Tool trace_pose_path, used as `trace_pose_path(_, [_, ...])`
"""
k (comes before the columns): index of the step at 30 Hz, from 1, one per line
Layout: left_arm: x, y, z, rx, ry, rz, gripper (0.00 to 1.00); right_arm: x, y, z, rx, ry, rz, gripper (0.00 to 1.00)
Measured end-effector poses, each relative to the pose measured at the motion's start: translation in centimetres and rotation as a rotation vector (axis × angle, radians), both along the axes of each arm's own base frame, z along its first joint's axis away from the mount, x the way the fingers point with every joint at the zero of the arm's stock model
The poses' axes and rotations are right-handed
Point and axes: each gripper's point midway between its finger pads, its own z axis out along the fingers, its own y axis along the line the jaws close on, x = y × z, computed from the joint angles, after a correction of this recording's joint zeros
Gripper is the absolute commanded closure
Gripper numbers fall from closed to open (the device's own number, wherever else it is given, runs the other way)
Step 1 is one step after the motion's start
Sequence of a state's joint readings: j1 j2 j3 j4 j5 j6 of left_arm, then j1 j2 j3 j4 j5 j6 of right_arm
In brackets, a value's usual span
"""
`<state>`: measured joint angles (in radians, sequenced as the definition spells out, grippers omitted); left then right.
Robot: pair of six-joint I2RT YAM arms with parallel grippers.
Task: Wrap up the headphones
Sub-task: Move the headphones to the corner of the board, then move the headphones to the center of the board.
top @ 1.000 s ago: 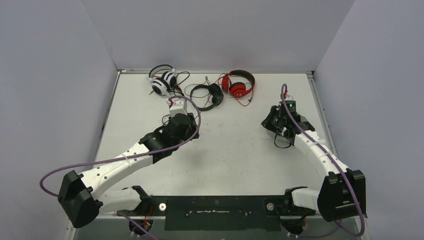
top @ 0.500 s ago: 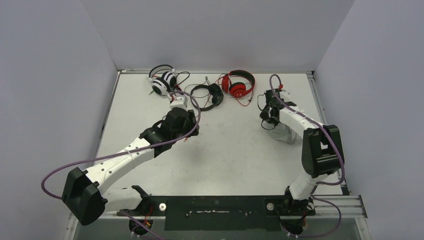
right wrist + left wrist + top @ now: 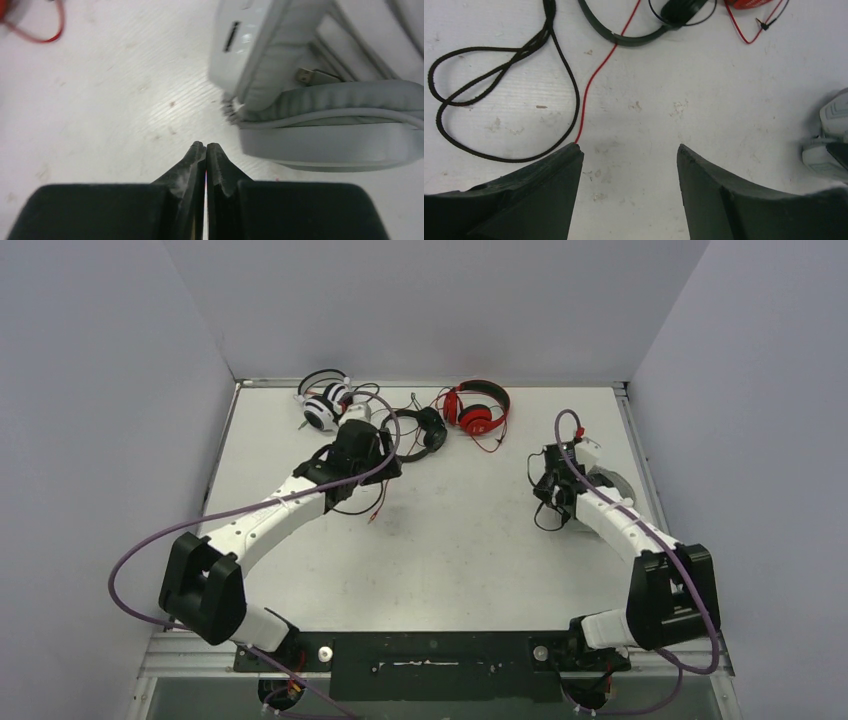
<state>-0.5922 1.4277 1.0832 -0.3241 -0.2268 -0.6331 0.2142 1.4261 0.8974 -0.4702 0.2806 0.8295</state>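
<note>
1. Up along the far edge of the table (image 3: pixel 460 540), three of the headphones lie in a row. The white-and-black pair (image 3: pixel 322 402) is on the left, the black pair (image 3: pixel 418 430) in the middle and the red pair (image 3: pixel 478 408) on the right. Their thin cables are strewn loosely around them.
2. The fourth, the grey pair (image 3: pixel 325 100), lies over on the right side of the table, well apart from that row. From the top it's partly hidden behind the right arm (image 3: pixel 620 525).
3. The left gripper (image 3: pixel 629 150) hangs over the table just on the near side of the black pair. Its jaws are spread wide with only bare table between them.
4. A red cable (image 3: pixel 600 70) crosses the black headband and runs down to the tip of one finger (image 3: pixel 539 190). I honestly can't tell if it touches.
5. A black cable (image 3: pixel 524 50) lies in a loose loop on the table beside the red one.
6. The right gripper (image 3: pixel 205 146) is pinched nearly closed, most likely on something thin, but I can't make out what. Its tips sit just beside the grey ear cup, not touching it.
</note>
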Motion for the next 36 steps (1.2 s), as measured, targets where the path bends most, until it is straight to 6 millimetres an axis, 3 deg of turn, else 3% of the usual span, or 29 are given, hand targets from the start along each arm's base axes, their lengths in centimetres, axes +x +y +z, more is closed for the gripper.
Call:
trace_pose_path(4, [2.6, 2.1, -1.0, -0.018, 0.034, 0.111, 0.1, 0.4, 2.8, 2.6, 0.084, -0.128, 0.219, 0.98])
trace_pose_path(8, [3.8, 4.7, -2.8, -0.001, 0.078, 0.214, 0.08, 0.9, 4.6, 6.1, 0.115, -0.25, 0.348, 0.98])
trace_pose_path(12, [5.5, 9.6, -4.2, 0.039, 0.12, 0.347, 0.07, 0.6, 5.8, 7.7, 0.136, -0.311, 0.434, 0.93])
trace_pose_path(16, [8.4, 15.2, -3.2, 0.054, 0.099, 0.474, 0.03, -0.2, 6.8, 7.6, 0.169, -0.317, 0.494, 0.89])
trace_pose_path(21, [12.9, 19.1, -1.2, 0.012, 0.054, 0.554, 0.03, -1.6, 9.1, 7.9, 0.227, -0.33, 0.589, 0.78])
trace_pose_path(23, [15.5, 20.0, -0.8, 0.006, 0.047, 0.563, 0.03, -2.5, 10.1, 8.3, 0.243, -0.345, 0.63, 0.72])
trace_pose_path(25, [18.7, 20.7, -0.8, 0.013, 0.035, 0.565, 0.03, -3.0, 10.7, 8.8, 0.25, -0.358, 0.66, 0.59])
trace_pose_path(30, [24.8, 20.8, -3.0, 0.03, 0.049, 0.54, 0.03, -3.2, 11.3, 9.7, 0.247, -0.389, 0.694, 0.36])
trace_pose_path(34, [28.5, 20.6, -6.0, -0.001, 0.069, 0.517, 0.04, -3.1, 11.7, 10.5, 0.245, -0.406, 0.718, 0.29])
trace_pose_path(36, [30.1, 20.7, -6.1, -0.018, 0.053, 0.498, 0.16, -3.0, 12.0, 10.9, 0.245, -0.416, 0.729, 0.29])
